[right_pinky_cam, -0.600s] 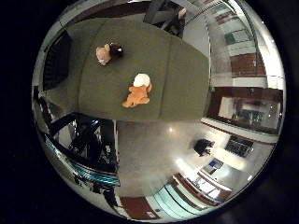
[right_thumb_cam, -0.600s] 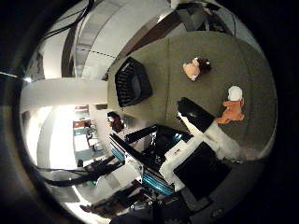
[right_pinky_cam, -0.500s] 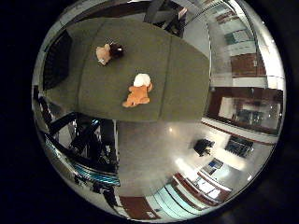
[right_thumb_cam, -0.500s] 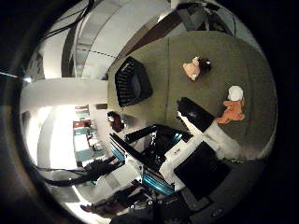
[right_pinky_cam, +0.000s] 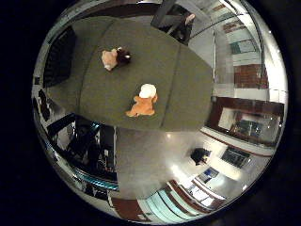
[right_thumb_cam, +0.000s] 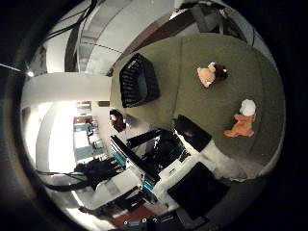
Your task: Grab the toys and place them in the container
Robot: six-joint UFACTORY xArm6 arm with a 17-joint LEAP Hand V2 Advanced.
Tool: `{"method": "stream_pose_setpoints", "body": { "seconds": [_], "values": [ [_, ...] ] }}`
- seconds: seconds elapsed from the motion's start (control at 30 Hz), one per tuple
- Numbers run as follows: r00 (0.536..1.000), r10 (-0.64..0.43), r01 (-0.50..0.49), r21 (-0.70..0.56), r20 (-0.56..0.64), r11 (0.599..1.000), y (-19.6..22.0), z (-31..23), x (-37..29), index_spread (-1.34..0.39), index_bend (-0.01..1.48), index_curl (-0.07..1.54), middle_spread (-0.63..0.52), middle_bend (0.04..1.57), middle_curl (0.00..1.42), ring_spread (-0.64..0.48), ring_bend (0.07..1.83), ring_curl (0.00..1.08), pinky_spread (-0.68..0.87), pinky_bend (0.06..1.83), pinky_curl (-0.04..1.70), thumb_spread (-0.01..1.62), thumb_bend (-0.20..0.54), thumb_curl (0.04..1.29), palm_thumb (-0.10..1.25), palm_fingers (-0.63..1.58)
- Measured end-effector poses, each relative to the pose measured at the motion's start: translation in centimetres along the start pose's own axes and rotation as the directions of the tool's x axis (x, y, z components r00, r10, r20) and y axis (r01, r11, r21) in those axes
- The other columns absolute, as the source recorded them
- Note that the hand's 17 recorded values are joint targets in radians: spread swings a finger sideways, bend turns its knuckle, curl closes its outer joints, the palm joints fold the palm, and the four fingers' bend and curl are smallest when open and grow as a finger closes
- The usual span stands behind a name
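Observation:
Two plush toys lie apart on the olive-green cloth of the table [right_pinky_cam: 183, 89]. One is orange with a white head [right_pinky_cam: 142, 103], near the table's edge. The other is tan with a dark brown part [right_pinky_cam: 114, 57], further in. A black slatted container [right_thumb_cam: 138, 81] stands at one end of the table, away from both toys. My right hand [right_thumb_cam: 192, 159] hangs high above the table's edge, its white and black fingers [right_thumb_cam: 191, 134] stretched out and holding nothing. Both toys look small and far from the palm.
Beyond the table's edge lies a shiny floor with a dark chair [right_pinky_cam: 200, 154] on it. A dark frame with teal parts [right_pinky_cam: 89, 150] stands below the table's edge. Glass and pale walls with brown panels ring the room.
The whole picture has shifted slightly, so the palm has moved a little. The toys and container lie where they were.

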State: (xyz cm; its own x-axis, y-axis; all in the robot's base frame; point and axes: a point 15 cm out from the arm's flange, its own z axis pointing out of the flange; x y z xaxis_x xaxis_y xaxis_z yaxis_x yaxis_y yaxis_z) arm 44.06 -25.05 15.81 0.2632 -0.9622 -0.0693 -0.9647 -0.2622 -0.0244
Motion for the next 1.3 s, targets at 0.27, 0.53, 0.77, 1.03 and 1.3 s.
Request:
{"method": "stream_pose_setpoints", "body": {
  "seconds": [0.27, 0.53, 0.77, 1.03, 1.3],
  "values": [
    [0.999, -0.047, 0.047, 0.008, -0.015, 0.999, -3.2, 2.2, 0.3, -0.38, 0.18, 0.33, -0.04, 0.19, 0.3, 0.12, 0.29, 0.26, 0.35, 0.56, 0.05, 1.09, -0.028, 0.35, 0.64, 0.18],
    [0.994, -0.108, 0.108, -0.022, -0.035, 0.994, -7.4, 5.2, 1.5, -0.37, 0.17, 0.31, -0.03, 0.19, 0.31, 0.14, 0.3, 0.26, 0.34, 0.59, 0.06, 1.05, -0.027, 0.32, 0.59, 0.12],
    [0.987, -0.155, 0.152, -0.064, -0.05, 0.986, -10.3, 8.5, 2.2, -0.37, 0.17, 0.31, -0.02, 0.19, 0.31, 0.15, 0.3, 0.26, 0.34, 0.57, 0.07, 1.04, -0.025, 0.3, 0.58, 0.11],
    [0.984, -0.171, 0.165, -0.098, -0.05, 0.981, -12.5, 13.1, 3.0, -0.37, 0.17, 0.3, -0.02, 0.19, 0.31, 0.15, 0.29, 0.26, 0.33, 0.57, 0.08, 1.03, -0.025, 0.3, 0.57, 0.11],
    [0.98, -0.184, 0.173, -0.134, -0.074, 0.976, -13.2, 16.2, 3.3, -0.36, 0.17, 0.3, -0.02, 0.2, 0.32, 0.14, 0.29, 0.26, 0.33, 0.56, 0.09, 1.02, -0.025, 0.3, 0.58, 0.11]
  ]
}}
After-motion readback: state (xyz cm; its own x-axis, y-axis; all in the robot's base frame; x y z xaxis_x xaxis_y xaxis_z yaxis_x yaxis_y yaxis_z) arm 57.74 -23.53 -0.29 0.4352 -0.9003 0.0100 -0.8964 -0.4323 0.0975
